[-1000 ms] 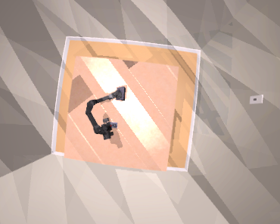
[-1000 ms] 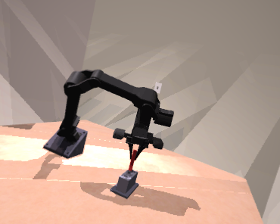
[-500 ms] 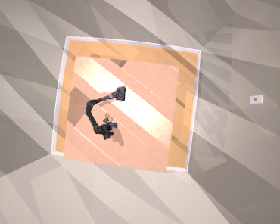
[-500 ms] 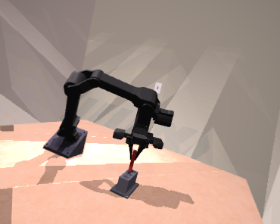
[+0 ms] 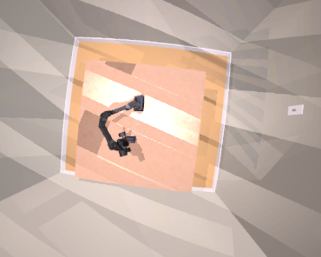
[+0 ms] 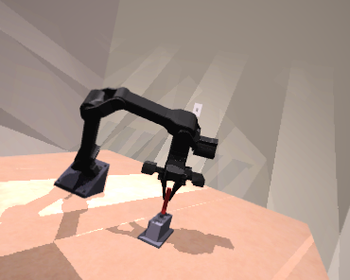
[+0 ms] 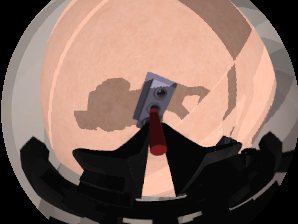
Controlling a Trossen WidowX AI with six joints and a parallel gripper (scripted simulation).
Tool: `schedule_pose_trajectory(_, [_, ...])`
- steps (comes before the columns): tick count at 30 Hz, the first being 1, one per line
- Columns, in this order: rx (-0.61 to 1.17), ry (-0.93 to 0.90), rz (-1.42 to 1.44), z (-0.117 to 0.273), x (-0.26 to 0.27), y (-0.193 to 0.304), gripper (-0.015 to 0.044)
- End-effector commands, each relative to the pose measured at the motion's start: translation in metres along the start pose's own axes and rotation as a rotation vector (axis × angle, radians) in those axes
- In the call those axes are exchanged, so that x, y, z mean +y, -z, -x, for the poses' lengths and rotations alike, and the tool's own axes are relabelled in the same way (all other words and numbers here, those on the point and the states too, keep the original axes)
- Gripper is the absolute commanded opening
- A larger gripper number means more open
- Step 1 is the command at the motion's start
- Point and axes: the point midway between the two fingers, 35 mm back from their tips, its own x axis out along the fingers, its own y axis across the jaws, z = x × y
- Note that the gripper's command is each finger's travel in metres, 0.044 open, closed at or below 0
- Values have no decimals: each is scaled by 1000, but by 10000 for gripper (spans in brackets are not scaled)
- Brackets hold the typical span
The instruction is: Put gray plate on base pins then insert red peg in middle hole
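The gray base (image 7: 141, 100) stands on the table below my gripper (image 6: 167, 197) (image 7: 154, 125). The gray plate (image 7: 157, 100) appears to lie flat on top of it; in the exterior view plate and base are hard to tell apart. My gripper is shut on the red peg (image 6: 166, 204) (image 7: 156, 136), which points down from the fingers. The peg's lower end is at the plate's middle hole in the wrist view. How deep it sits is hidden, but a long part still stands above the plate. One end hole shows beyond the peg.
The arm's own mount (image 5: 139, 103) (image 6: 85, 182) stands on the table (image 5: 163, 161) (image 6: 216, 265), away from the gray base. Bands of light and shadow cross the table. A small white panel (image 5: 295, 110) (image 6: 197, 110) is on the surroundings beyond it.
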Motion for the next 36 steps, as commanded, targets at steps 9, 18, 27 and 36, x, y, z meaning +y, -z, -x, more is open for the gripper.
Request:
schedule_pose_trajectory(9, [-2,1,7,0,-3,0,0])
schedule_pose_trajectory(18, [-2,1,7,0,0,0,0])
schedule_pose_trajectory(27, [-2,1,7,0,-2,-1,0])
schedule_pose_trajectory(36, [-2,1,7,0,0,1,0])
